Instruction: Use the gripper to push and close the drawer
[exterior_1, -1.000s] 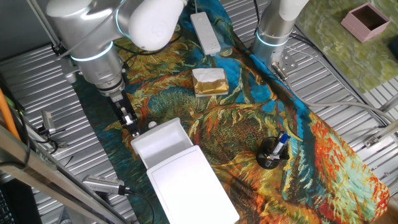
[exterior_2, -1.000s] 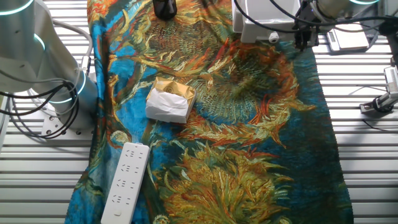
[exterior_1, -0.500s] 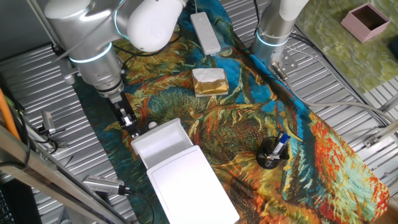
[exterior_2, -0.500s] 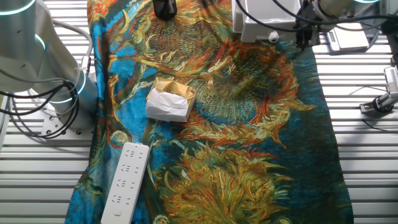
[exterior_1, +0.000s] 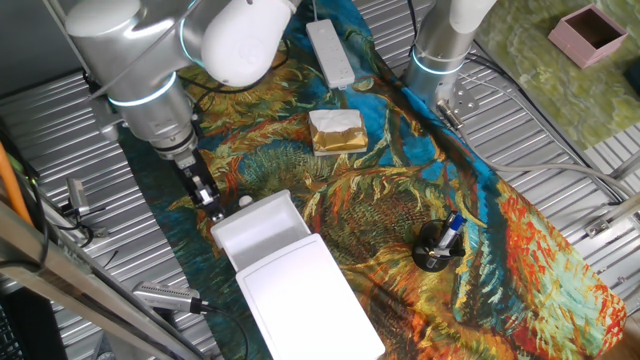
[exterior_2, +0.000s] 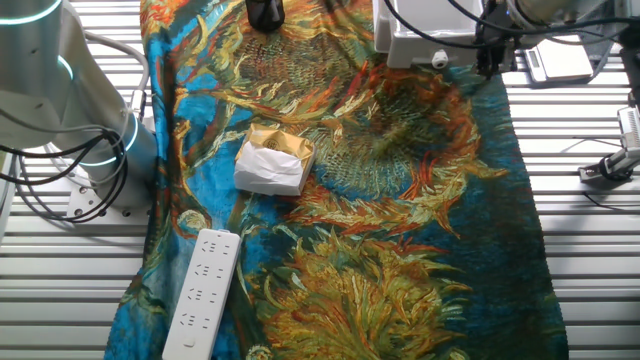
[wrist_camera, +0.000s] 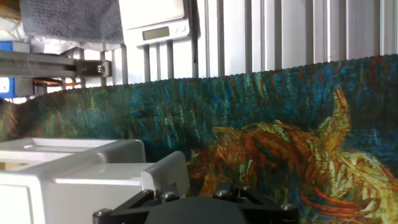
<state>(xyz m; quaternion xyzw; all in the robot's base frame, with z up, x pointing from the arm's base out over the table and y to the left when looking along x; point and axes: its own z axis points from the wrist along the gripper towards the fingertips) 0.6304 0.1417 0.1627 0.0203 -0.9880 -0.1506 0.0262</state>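
Observation:
The drawer (exterior_1: 258, 228) is a shallow white tray that sticks out of its flat white box (exterior_1: 312, 300), with a small round knob (exterior_1: 244, 201) on its front. My gripper (exterior_1: 208, 198) is narrow and black, with its fingers partly open. It hangs just left of the knob, well above the cloth, and holds nothing. In the other fixed view the gripper (exterior_2: 487, 62) is right of the knob (exterior_2: 438, 61). In the hand view the drawer front (wrist_camera: 74, 177) is close at the lower left. Only the gripper's black body (wrist_camera: 198, 210) shows; its fingertips are hidden.
A patterned cloth (exterior_1: 400, 200) covers the table. A white-and-gold block (exterior_1: 337, 132), a white power strip (exterior_1: 330, 52) and a black pen holder (exterior_1: 437, 250) lie on it. The other arm's column (exterior_1: 445, 45) stands at the back, with a pink box (exterior_1: 590, 32) beyond.
My arm has shifted slightly. The gripper tip has barely moved. The drawer has not moved.

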